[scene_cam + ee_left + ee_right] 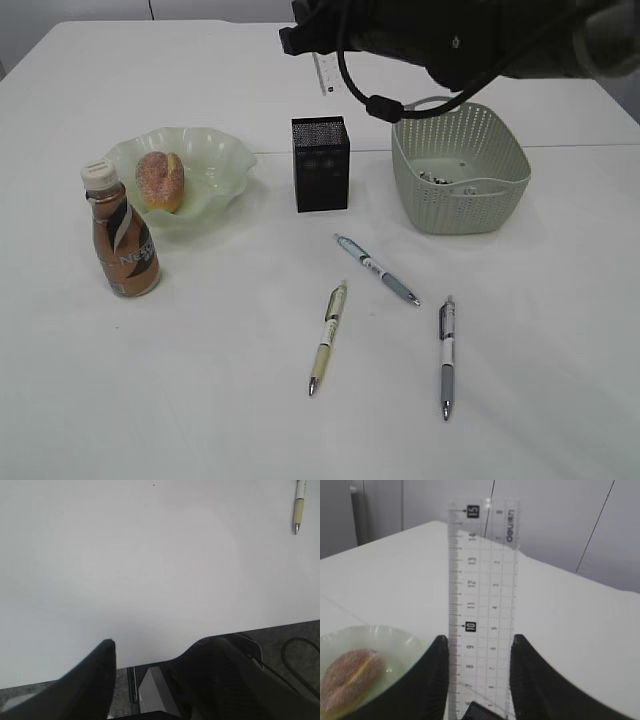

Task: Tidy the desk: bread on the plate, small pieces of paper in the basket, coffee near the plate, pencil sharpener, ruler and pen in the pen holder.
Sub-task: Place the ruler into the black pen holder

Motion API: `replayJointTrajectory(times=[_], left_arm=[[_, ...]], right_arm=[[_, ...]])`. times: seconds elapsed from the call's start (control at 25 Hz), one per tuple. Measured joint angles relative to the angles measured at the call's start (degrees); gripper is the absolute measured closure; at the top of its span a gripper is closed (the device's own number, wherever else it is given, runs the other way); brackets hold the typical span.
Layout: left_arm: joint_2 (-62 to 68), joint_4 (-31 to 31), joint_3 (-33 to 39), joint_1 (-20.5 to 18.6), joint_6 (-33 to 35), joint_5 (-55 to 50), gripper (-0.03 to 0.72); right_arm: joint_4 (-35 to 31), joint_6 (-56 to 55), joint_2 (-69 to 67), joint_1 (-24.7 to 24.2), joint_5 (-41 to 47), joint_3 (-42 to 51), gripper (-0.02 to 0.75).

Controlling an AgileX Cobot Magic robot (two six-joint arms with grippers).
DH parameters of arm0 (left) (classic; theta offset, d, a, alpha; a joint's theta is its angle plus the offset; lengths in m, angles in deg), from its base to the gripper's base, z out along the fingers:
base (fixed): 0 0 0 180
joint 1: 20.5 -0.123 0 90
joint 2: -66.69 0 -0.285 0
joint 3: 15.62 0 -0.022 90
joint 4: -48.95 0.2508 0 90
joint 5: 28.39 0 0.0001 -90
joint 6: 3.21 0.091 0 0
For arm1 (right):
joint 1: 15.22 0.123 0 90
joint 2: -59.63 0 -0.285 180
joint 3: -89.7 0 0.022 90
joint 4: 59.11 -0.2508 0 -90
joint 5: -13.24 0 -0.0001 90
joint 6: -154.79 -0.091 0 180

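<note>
- Right gripper (479, 680): black jaws closed on the edges of a flat clear plastic ruler (482, 600) with black markings; ruler stands upright between them in the wrist view.
- Exterior view: the right arm reaches in high at the top of the frame; the ruler's end (324, 72) shows below it, above and behind the small black metal-mesh pen holder (320, 163).
- Left gripper (155, 670): jaws apart, nothing between them; it sits over the near edge of the plain white desk (150, 570).
- Oval sugar-dusted golden-brown bread (160, 181) lies in the pale green wavy-rimmed plate (215, 165).
- Brown Nescafe coffee bottle with white cap (120, 232) stands upright just in front of the plate.
- Pale sage-green perforated basket (460, 170), right of the pen holder, holds small scraps.
- Three pens lie on the desk: blue-grey (377, 269), yellowish (328, 336), grey (446, 356).
</note>
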Motion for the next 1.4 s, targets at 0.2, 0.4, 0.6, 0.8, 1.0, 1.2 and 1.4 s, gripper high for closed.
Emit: replayJointTrajectory(times=[0.2, 0.4, 0.6, 0.8, 1.0, 1.2, 1.4], left_arm=[[0.0, 0.1, 0.0, 0.0, 0.0, 0.0, 0.244], [0.0, 0.18, 0.0, 0.0, 0.0, 0.0, 0.244], [0.0, 0.18, 0.0, 0.0, 0.0, 0.0, 0.244], [0.0, 0.18, 0.0, 0.0, 0.0, 0.0, 0.244], [0.0, 0.34, 0.0, 0.0, 0.0, 0.0, 0.244], [0.0, 0.44, 0.0, 0.0, 0.0, 0.0, 0.244], [0.0, 0.44, 0.0, 0.0, 0.0, 0.0, 0.244]], right_arm=[[-0.61, 0.0, -4.1, 0.0, -9.12, 0.0, 0.447], [-2.92, 0.0, -8.43, -0.02, -16.53, 0.0, 0.447], [-3.83, 0.68, -10.56, -0.7, -20.94, 0.0, 0.447], [-4.28, 0.8, -13.86, -2.01, -21.76, -1.98, 0.447], [-4.59, 0.93, -16.43, -2.44, -21.87, -4.8, 0.447], [-4.59, 0.93, -18.63, -2.44, -21.89, -5.54, 0.447], [-4.59, 0.93, -20.12, -2.44, -22.02, -6.43, 0.447]])
